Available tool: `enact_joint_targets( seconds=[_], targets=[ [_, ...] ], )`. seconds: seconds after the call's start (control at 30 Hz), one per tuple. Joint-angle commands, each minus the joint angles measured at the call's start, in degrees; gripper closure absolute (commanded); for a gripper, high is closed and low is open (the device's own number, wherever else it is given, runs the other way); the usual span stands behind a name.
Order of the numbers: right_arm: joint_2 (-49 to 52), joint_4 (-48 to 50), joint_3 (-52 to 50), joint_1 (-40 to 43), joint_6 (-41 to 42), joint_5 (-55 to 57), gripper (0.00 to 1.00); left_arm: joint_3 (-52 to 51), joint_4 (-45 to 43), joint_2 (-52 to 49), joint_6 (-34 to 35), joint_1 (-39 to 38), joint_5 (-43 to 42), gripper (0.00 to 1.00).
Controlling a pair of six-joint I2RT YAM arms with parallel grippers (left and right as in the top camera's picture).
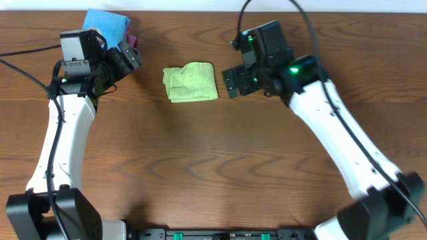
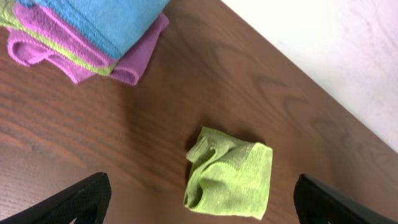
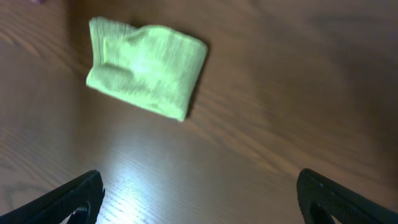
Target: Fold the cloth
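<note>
The lime-green cloth (image 1: 191, 83) lies folded into a small, slightly rumpled square on the wooden table, between the two arms. It also shows in the left wrist view (image 2: 230, 175) and in the right wrist view (image 3: 147, 66). My left gripper (image 1: 127, 59) is open and empty, to the left of the cloth and apart from it. My right gripper (image 1: 230, 82) is open and empty just right of the cloth, with bare table between its fingers (image 3: 199, 199).
A stack of folded cloths sits at the table's back left: a bright blue cloth (image 1: 107, 25) on top, a purple cloth (image 2: 127, 62) beneath. The table's far edge (image 2: 311, 81) meets a white wall behind.
</note>
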State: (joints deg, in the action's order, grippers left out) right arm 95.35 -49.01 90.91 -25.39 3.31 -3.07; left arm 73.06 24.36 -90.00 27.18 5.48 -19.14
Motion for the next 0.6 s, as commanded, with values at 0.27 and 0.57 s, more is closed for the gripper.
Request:
enact_joint_targets(
  seconds=[0.27, 0.57],
  targets=[
    [-26.67, 4.72, -29.22, 2.89, 1.92, 1.62, 0.01, -0.31, 4.63, 1.22, 0.09, 0.09, -2.21, 0.05],
    [-54.55, 5.97, -49.44, 2.86, 13.62, 3.10, 0.01, -5.31, 5.03, 1.22, 0.33, -0.33, -8.96, 0.05]
  ],
)
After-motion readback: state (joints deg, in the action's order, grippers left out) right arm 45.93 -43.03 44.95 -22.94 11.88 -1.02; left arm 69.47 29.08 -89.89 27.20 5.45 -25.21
